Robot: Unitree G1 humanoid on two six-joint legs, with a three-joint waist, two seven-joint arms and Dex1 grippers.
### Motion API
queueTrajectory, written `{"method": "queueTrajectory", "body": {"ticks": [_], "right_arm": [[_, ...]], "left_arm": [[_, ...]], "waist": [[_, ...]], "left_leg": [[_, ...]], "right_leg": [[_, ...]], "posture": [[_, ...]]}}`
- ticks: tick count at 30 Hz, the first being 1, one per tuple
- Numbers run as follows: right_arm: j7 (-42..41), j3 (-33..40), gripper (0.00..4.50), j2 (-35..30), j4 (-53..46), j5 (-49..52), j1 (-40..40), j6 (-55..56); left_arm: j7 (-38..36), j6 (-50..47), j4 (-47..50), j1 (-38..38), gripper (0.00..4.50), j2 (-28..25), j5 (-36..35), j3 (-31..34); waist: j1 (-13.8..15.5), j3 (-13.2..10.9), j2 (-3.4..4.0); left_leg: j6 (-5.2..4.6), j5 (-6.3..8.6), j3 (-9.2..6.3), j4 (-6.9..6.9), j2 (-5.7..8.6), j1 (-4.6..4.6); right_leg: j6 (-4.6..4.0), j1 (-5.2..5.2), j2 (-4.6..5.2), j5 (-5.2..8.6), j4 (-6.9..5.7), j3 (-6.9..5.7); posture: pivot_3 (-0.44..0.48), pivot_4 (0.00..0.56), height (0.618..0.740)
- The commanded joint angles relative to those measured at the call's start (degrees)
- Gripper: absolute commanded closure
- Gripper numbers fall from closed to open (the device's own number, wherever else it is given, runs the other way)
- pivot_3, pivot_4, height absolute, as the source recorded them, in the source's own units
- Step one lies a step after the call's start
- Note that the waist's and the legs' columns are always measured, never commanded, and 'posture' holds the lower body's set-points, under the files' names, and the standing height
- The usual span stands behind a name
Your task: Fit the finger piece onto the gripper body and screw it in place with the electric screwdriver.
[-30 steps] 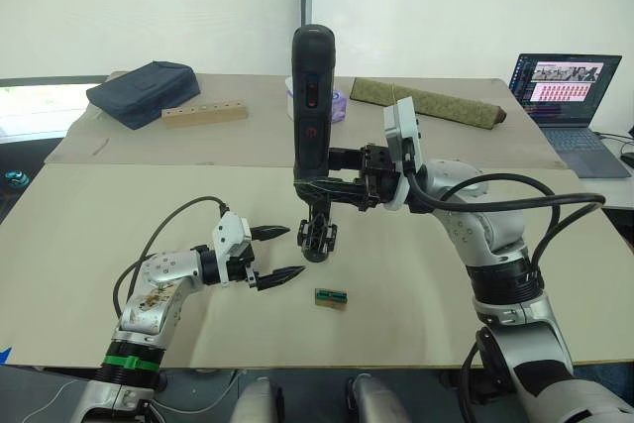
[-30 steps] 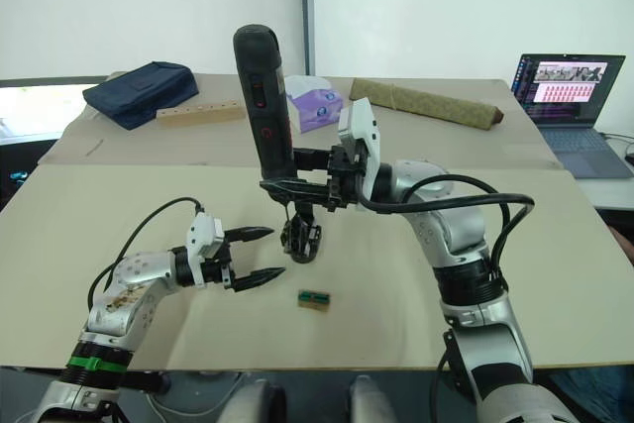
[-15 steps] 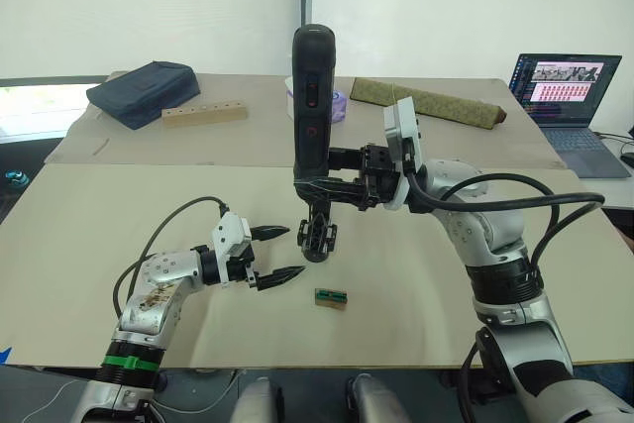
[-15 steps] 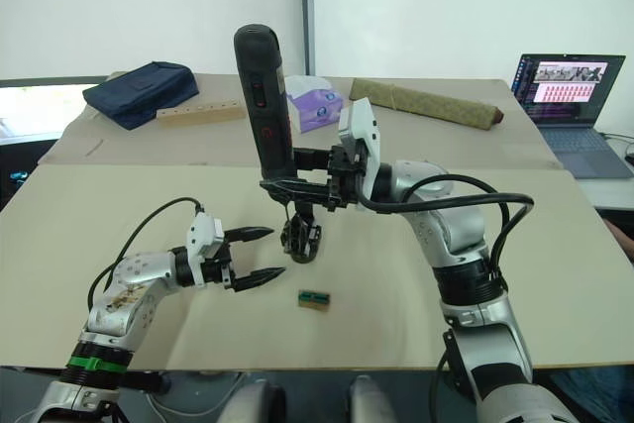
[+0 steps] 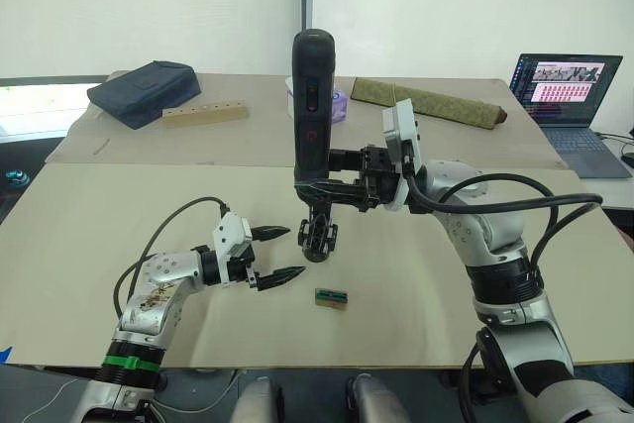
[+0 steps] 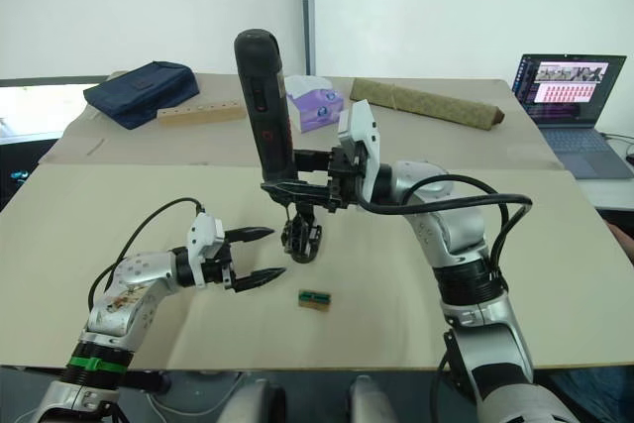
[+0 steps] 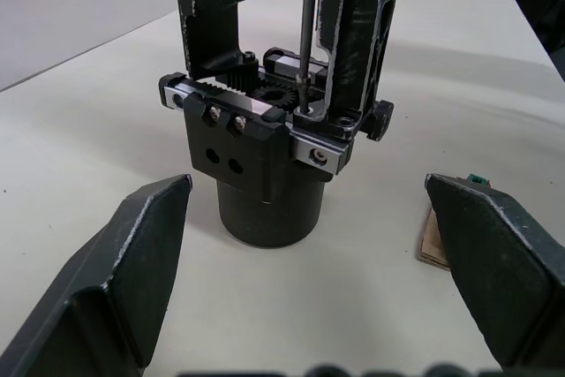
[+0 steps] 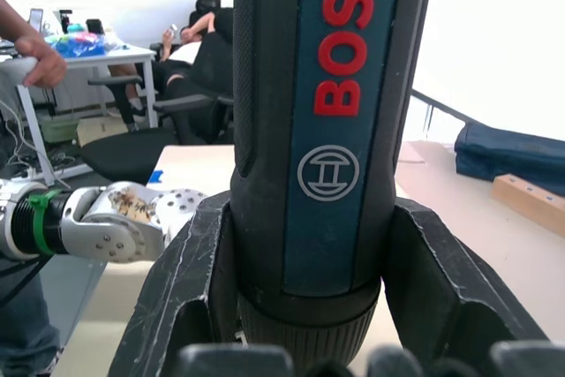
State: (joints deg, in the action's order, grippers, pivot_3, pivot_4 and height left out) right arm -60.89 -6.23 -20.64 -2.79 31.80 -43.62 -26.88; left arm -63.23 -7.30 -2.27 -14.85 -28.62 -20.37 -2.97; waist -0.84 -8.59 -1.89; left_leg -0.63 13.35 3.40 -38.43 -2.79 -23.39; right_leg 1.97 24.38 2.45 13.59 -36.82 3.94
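1. The gripper body stood upright on its round base near the middle of the tabletop, both black fingers already standing on its rail.
2. You had the electric screwdriver held vertical over it, the thin bit down on a screw at the rail's top.
3. Your right gripper was clamped round the tool's lower barrel; your left gripper hovered just beside the body, fingers spread wide and empty.
4. The body looked rigid and compact but probably light enough to twist under the driver, so I'd brace it low on the round base. The tool's smooth barrel may slip.
5. A small green-and-brown block lay toward the near edge.
6. Along the far edge sat a dark bag, a wooden block and, at the far right corner, a laptop.
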Motion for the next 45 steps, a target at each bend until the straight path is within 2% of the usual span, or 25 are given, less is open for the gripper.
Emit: {"method": "queueTrajectory", "body": {"ticks": [1, 22, 45], "right_arm": [[-0.24, 1.42, 2.60, -0.66, -1.34, 0.35, -0.65, 1.02], [0.07, 0.81, 2.60, -0.49, -1.47, 0.11, -0.13, 0.66], [0.23, 0.47, 2.60, -0.80, -1.42, -0.17, -0.33, 0.12]], "left_arm": [[0.23, 1.13, 0.96, 0.10, 0.00, 0.21, -0.25, 0.13], [0.35, 2.17, -3.04, -2.55, 0.00, 1.65, 1.60, -1.46], [-9.97, 11.56, -26.55, -16.00, 0.00, 5.28, 5.04, -4.84]], "waist": [[0.01, 0.00, 0.00], [0.08, 0.00, 0.00], [0.09, 0.00, 0.00]], "left_leg": [[0.00, 0.00, 0.00, 0.00, 0.00, 0.00], [0.00, 0.00, 0.00, 0.00, 0.01, 0.00], [0.00, 0.00, 0.00, -0.02, 0.05, -0.03]], "right_leg": [[0.00, 0.00, 0.00, 0.00, 0.00, 0.00], [0.00, 0.00, 0.00, 0.00, 0.00, 0.00], [0.02, -0.01, -0.01, -0.01, 0.00, -0.01]], "posture": [[0.000, 0.150, 0.740], [0.000, 0.150, 0.740], [0.000, 0.150, 0.740]]}}
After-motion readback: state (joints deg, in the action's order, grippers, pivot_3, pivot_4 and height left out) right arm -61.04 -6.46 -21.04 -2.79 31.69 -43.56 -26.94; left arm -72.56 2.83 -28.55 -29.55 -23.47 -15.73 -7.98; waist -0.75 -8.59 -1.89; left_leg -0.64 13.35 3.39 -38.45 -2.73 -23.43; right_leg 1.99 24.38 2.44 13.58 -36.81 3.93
